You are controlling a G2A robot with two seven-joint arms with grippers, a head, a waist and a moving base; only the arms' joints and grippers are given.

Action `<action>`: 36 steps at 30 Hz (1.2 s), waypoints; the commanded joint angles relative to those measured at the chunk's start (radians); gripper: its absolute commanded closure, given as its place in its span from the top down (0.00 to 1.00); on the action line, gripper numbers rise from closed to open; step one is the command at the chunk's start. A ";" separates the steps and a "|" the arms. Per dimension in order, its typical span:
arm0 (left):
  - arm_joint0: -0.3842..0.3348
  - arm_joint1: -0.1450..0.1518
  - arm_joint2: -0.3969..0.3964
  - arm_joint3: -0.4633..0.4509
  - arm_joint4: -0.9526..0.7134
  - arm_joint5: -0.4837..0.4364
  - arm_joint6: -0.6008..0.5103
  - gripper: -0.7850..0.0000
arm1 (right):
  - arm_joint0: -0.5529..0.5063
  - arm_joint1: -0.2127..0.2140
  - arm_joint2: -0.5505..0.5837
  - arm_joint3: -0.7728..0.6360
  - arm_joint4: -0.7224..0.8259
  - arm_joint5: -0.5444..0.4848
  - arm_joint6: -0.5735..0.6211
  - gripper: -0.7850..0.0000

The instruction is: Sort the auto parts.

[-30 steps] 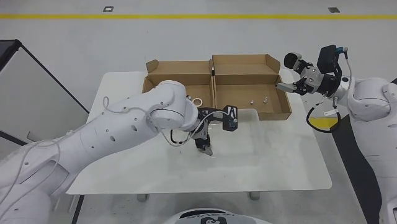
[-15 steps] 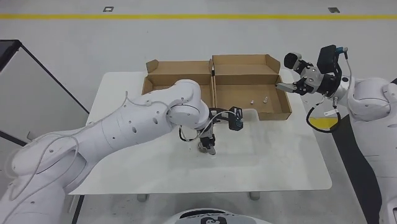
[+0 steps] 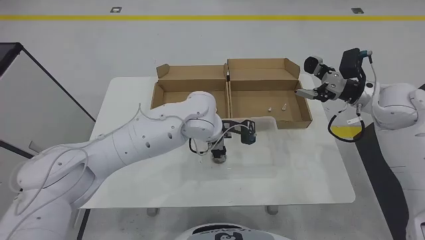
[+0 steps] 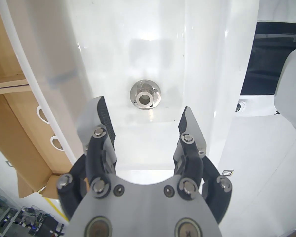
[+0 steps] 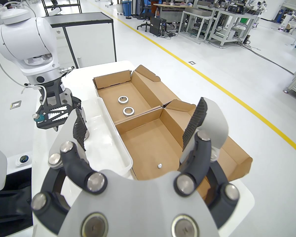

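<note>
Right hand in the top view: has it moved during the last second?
No. The right hand is at the same place as before, open, just beyond the right end wall of the cardboard box.

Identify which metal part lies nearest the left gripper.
The flanged hub in the white tray, just ahead of the left gripper; the two rings lie in the cardboard box.

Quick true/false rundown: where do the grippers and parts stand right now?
1. The left gripper is open over the metal flange. True.
2. The metal flange lies in a cardboard box. False: it lies in the white tray.
3. Two rings lie together in one cardboard box. True.
4. The right gripper grips a ring. False: it is open and empty, and a small part lies in the other box.
</note>
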 commanded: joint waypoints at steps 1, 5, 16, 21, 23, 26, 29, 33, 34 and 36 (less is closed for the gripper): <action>0.003 -0.002 0.008 0.000 0.013 -0.004 0.004 0.68 | 0.000 0.000 0.000 0.000 0.000 0.000 0.000 1.00; 0.001 -0.009 0.041 0.004 0.045 -0.004 0.004 0.58 | 0.000 0.000 0.000 0.000 0.000 0.000 0.000 1.00; 0.021 -0.028 0.057 0.037 0.084 -0.011 0.011 0.51 | 0.000 0.000 0.000 0.000 0.000 0.000 0.000 1.00; 0.037 -0.043 0.057 0.056 0.107 -0.018 0.018 0.49 | 0.000 0.000 0.000 0.000 0.000 0.000 0.000 1.00; 0.043 -0.049 0.057 0.065 0.114 -0.022 0.021 0.49 | 0.000 0.000 0.000 0.000 0.000 0.000 0.000 1.00; 0.051 -0.058 0.057 0.075 0.123 -0.024 0.024 0.49 | 0.000 0.000 0.000 0.000 0.000 0.000 0.000 1.00; 0.057 -0.065 0.057 0.090 0.131 -0.028 0.028 0.47 | 0.000 0.000 0.000 0.000 0.000 0.000 0.000 1.00; 0.063 -0.073 0.057 0.106 0.139 -0.029 0.029 0.47 | 0.000 0.000 0.000 0.000 0.000 0.000 0.000 1.00; 0.066 -0.075 0.057 0.111 0.142 -0.026 0.026 0.47 | 0.000 0.000 0.000 0.000 0.000 0.000 0.000 1.00; 0.069 -0.080 0.057 0.119 0.145 -0.025 0.025 0.46 | 0.000 0.000 0.000 0.000 0.000 0.000 0.000 1.00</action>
